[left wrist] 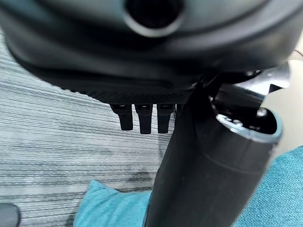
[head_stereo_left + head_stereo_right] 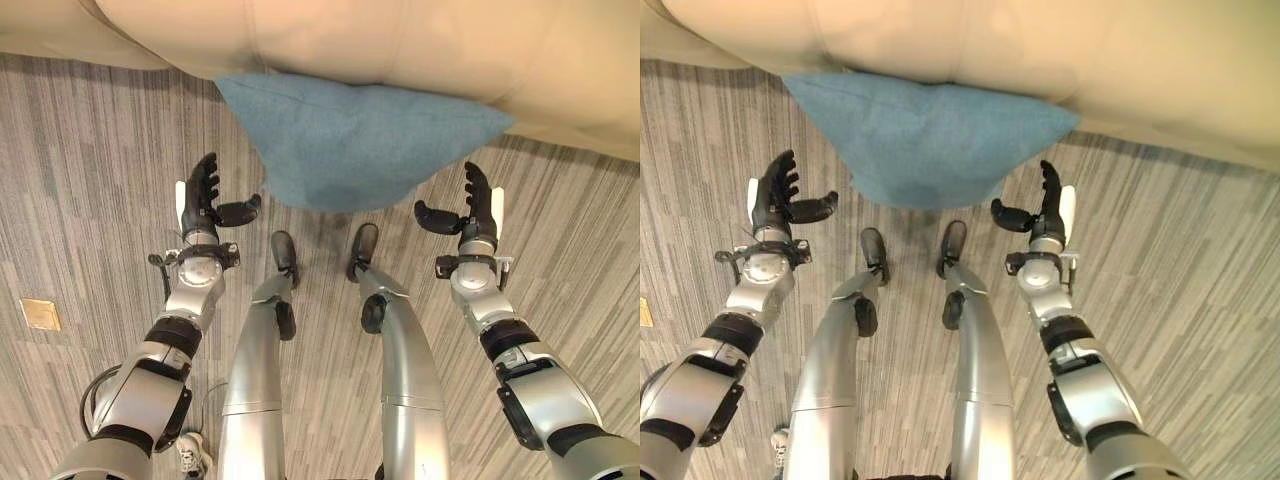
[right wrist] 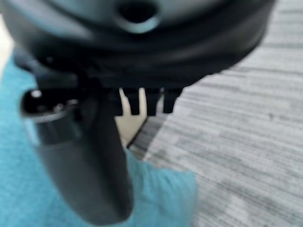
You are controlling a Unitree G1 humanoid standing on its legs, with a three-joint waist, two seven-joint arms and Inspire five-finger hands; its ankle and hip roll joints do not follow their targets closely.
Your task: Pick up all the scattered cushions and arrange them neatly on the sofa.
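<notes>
A blue cushion [image 2: 350,140] leans on the floor against the front of the beige sofa [image 2: 420,45], its top edge resting against it in plain view. My left hand [image 2: 205,200] hovers open just left of the cushion's lower edge, thumb pointing toward it, not touching. On the cushion's right side my right hand [image 2: 470,210] is open too, thumb turned inward, a little apart from the fabric. The cushion's corner [image 1: 109,208] shows past the left hand's fingers, and its other corner [image 3: 165,194] past the right thumb.
Grey striped carpet [image 2: 90,150] covers the floor around the cushion. A small brass floor plate [image 2: 40,313] is set into it at the far left. The sofa spans the whole far edge of the scene.
</notes>
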